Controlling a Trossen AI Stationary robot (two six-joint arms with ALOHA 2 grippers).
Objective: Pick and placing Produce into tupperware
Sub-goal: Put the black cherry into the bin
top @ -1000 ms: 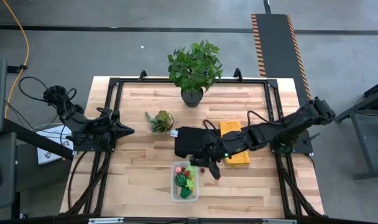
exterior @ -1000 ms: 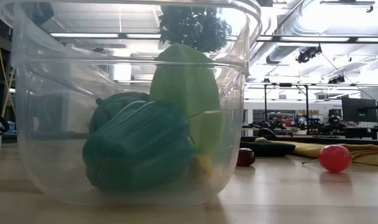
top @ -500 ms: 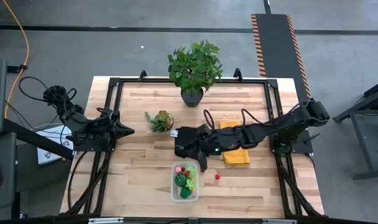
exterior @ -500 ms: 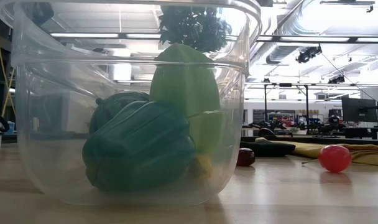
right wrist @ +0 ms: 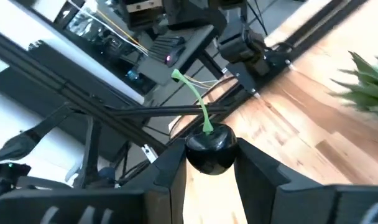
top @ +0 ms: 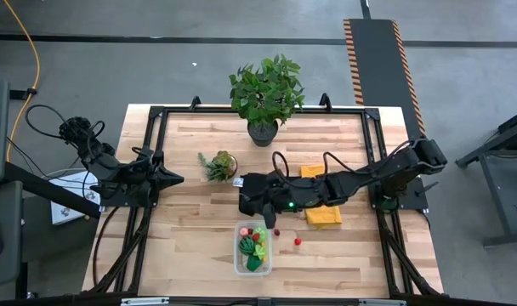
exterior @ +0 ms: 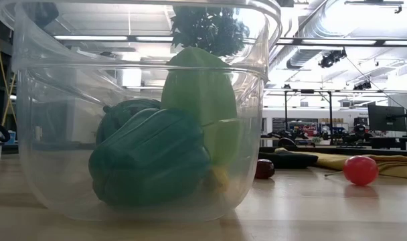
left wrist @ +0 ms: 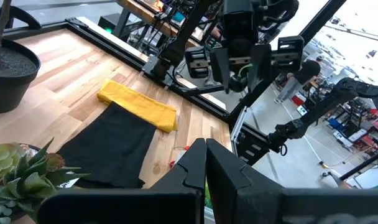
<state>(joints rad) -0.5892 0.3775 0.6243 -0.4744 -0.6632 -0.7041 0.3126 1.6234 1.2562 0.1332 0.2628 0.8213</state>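
1. Currently the right tool [right wrist: 209,163] clamps a dark cherry [right wrist: 210,148] by its body, green stem up, above the tupperware [top: 252,248] rim.
2. Tupperware holds green produce [exterior: 150,166]; a red piece [top: 298,241] lies beside it on the table [top: 343,255].
3. Left tool [left wrist: 204,163] is fully closed, parked at the table's left edge.

- Ceiling strip lights shine bright and white through the clear tupperware [exterior: 140,107], bending into streaks on its curved wall.
- Beside the tupperware, the wooden table [top: 326,136] is evenly lit, with soft, short shadows.
- Behind the dark cherry [right wrist: 209,147], the succulent [right wrist: 369,87] is a blur.
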